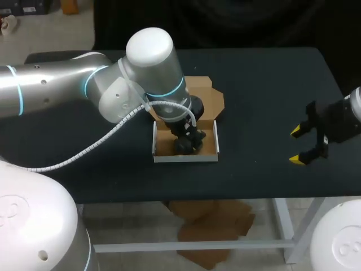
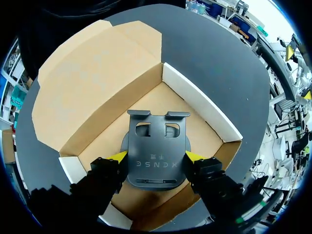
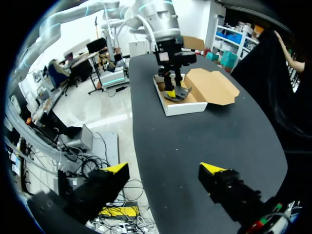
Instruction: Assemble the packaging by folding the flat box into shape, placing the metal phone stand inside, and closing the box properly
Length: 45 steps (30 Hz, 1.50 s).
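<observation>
The left tool (image 2: 156,157) is closed on the black metal phone stand (image 2: 156,141), which is gripped at its two sides. The stand is held inside the open cardboard box (image 2: 197,100). The brown lid (image 2: 87,83) is laid back flat on the dark desk (image 2: 214,53). The right tool (image 1: 298,145) is held open over the desk's right part, well apart from the box.

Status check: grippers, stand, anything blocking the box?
Left gripper shut on phone stand, stand inside box. Right gripper open, empty, clear of box. Lid open, nothing in the way.
</observation>
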Each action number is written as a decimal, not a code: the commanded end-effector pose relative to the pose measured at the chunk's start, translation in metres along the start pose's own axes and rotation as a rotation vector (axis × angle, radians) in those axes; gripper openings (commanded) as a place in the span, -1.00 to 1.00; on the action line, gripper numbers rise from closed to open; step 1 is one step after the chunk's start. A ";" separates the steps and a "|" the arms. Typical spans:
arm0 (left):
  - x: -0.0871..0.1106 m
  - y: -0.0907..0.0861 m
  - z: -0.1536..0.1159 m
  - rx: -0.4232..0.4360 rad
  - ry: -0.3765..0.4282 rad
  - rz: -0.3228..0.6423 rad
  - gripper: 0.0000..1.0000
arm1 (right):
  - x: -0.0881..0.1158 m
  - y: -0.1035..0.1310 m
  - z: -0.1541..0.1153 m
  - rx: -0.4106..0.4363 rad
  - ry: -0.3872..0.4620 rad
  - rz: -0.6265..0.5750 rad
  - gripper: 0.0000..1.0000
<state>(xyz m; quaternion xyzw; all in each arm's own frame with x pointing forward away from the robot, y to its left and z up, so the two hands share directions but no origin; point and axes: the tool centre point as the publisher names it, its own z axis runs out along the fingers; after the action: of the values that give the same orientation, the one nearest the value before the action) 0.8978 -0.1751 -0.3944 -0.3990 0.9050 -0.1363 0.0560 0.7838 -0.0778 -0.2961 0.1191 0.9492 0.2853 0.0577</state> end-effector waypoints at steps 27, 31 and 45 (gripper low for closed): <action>-0.011 -0.008 -0.005 0.002 -0.055 -0.070 1.00 | 0.000 -0.001 0.000 -0.004 0.000 -0.001 1.00; -0.011 -0.009 -0.010 -0.003 -0.062 -0.100 1.00 | 0.000 -0.001 0.000 -0.004 0.000 -0.001 1.00; -0.003 -0.012 -0.033 -0.054 -0.107 -0.360 1.00 | 0.000 -0.001 0.000 -0.004 0.000 -0.001 1.00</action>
<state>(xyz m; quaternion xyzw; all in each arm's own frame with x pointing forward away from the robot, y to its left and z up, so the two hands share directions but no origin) 0.9035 -0.1698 -0.3671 -0.5547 0.8228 -0.1092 0.0581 0.7839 -0.0778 -0.2961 0.1191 0.9492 0.2854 0.0577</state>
